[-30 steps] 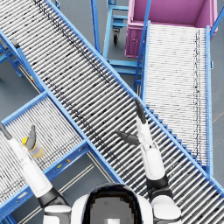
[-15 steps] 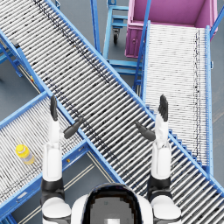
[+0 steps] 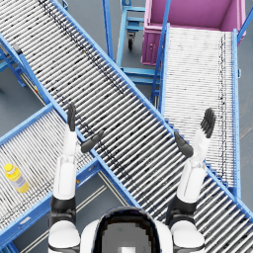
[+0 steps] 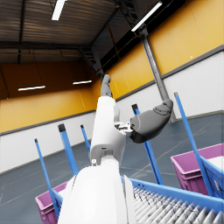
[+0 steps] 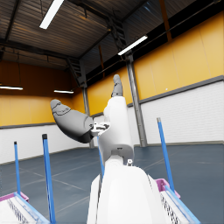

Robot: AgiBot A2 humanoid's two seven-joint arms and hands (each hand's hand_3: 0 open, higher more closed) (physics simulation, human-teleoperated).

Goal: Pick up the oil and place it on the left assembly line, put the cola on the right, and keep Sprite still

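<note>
Showing smooth white arm shells [image 3: 64, 173], black elbow collars [image 3: 62, 203]. Ending in dark grey left hand [image 3: 75, 132], right hand [image 3: 200, 136].

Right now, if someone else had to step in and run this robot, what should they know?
Left hand: open, empty, raised over the middle conveyor.
Right hand: open, empty, raised over the near edge of the right conveyor.
Yellow bottle, probably the oil: sits on the left conveyor, apart from both hands, so that step looks done.
Cola and Sprite: not in view.
Left to do: cola to the right line.
</note>
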